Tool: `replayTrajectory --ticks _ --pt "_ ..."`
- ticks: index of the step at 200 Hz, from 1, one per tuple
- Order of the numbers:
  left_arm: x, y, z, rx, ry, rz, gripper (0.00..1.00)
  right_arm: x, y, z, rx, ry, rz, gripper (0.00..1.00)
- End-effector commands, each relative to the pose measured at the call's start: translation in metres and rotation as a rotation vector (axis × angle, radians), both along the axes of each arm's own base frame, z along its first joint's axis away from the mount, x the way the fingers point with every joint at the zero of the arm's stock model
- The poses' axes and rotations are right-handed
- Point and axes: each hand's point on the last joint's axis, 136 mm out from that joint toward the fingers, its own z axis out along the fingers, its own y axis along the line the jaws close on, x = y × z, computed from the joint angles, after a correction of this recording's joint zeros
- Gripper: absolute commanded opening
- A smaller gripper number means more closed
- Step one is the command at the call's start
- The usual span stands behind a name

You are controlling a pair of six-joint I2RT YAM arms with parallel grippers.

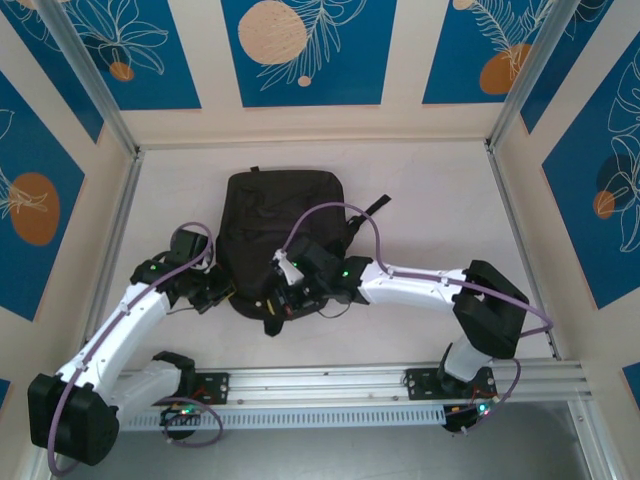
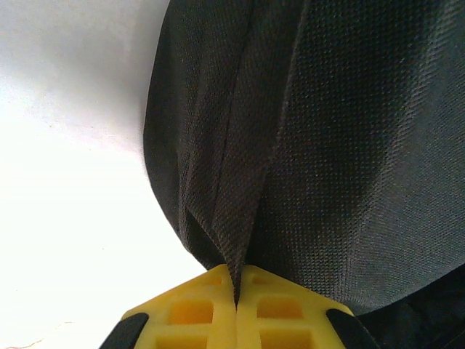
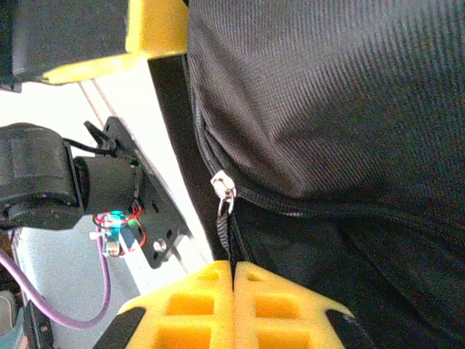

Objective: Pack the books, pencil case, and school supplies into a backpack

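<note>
The backpack [image 1: 280, 215] lies in the middle of the worktop [image 1: 430, 200]. The left pincer [image 1: 218, 292] meets its near-left edge; the right pincer [image 1: 285, 293] meets its near edge, just to the right.

Left arm [image 1: 115, 335], right arm [image 1: 420, 285]: white links, black joints, purple cables [image 1: 330, 208], green LEDs [image 1: 345, 270]; gripper fingers [image 2: 192, 316] yellow, square-pocketed.

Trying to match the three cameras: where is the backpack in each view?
Top external: backpack at centre, ahead of the arms.
Left wrist: backpack across top and right, a fold pinched by the left gripper.
Right wrist: backpack across right side, zip pull mid-frame.
Shared landmark: white table beside it.
</note>
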Motion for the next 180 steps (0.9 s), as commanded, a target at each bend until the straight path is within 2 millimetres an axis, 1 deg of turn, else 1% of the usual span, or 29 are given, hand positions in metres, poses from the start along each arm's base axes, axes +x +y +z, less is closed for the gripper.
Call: replayTrajectory --ticks 1,13,37,55,68,93,110,134,165,180 --pt "0.008 0.011 0.008 0.07 -0.047 0.004 0.0 -0.008 -0.016 -0.005 -0.027 0.004 0.021 0.0" --pt "0.009 0.009 0.006 0.063 -0.047 -0.005 0.0 -0.011 -0.014 -0.001 0.001 0.016 0.043 0.0" --pt "0.009 0.003 0.002 0.041 -0.032 -0.028 0.0 -0.019 -0.003 0.006 0.046 0.054 0.113 0.0" --pt "0.01 0.0 0.004 0.026 -0.038 -0.042 0.0 -0.021 0.002 0.002 0.031 0.075 0.133 0.0" --pt "0.009 0.0 0.005 0.028 -0.043 -0.046 0.0 -0.019 0.003 -0.003 0.014 0.089 0.132 0.0" --pt "0.009 0.003 0.007 0.039 -0.054 -0.05 0.0 -0.022 0.005 -0.006 0.022 0.121 0.135 0.0" --pt "0.008 0.008 0.009 0.071 -0.06 -0.047 0.0 -0.022 0.0 -0.01 -0.001 0.119 0.122 0.0" --pt "0.008 0.016 0.011 0.107 -0.075 -0.027 0.0 -0.02 -0.013 -0.016 -0.048 0.102 0.098 0.0" --pt "0.011 0.024 0.014 0.115 -0.076 0.014 0.0 -0.014 -0.032 -0.022 -0.099 0.087 0.053 0.0" --pt "0.013 0.028 0.018 0.123 -0.086 0.029 0.0 -0.009 -0.04 -0.021 -0.109 0.08 0.034 0.0"
